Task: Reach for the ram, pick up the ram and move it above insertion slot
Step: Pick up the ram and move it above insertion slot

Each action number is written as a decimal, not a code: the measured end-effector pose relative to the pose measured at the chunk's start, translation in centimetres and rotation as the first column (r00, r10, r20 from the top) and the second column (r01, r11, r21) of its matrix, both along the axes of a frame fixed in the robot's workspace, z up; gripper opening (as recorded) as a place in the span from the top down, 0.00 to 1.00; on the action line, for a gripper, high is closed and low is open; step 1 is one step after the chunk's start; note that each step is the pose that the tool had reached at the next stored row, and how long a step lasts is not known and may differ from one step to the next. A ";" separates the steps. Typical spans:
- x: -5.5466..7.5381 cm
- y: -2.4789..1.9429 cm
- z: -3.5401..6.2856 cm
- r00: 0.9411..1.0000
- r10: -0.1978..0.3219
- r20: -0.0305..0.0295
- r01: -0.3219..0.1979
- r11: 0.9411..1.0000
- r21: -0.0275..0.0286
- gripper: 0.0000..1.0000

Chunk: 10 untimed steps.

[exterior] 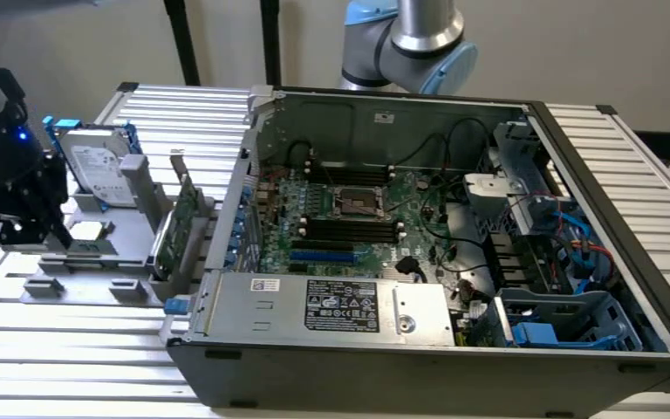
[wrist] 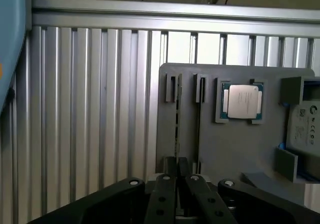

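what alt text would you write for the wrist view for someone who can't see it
The black end effector hangs over a grey parts holder on a ribbed aluminium table, close to the holder's two narrow slots. Beside the slots sit a square silver processor and part of a hard drive.

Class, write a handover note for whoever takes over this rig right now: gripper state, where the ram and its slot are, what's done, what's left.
Gripper: above the grey fixture, in line with a thin edge-on strip, likely the ram. Whether it grips cannot be told.
Memory slots: inside the open case, to the exterior view's right of the fixture.
Done: reach is complete; whether the ram has been lifted cannot be told.
Left: ram not yet above the slots.
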<state>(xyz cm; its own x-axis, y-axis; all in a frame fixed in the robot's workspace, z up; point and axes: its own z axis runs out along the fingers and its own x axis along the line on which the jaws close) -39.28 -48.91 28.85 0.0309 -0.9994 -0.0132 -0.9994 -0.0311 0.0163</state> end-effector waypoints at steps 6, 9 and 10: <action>1.8 0.00 2.71 1.000 0.000 0.000 0.000 1.000 0.002 0.87; 3.2 0.00 3.94 1.000 0.000 0.000 0.000 1.000 0.005 0.87; 3.7 0.00 4.41 1.000 0.000 0.000 0.000 1.000 0.007 0.87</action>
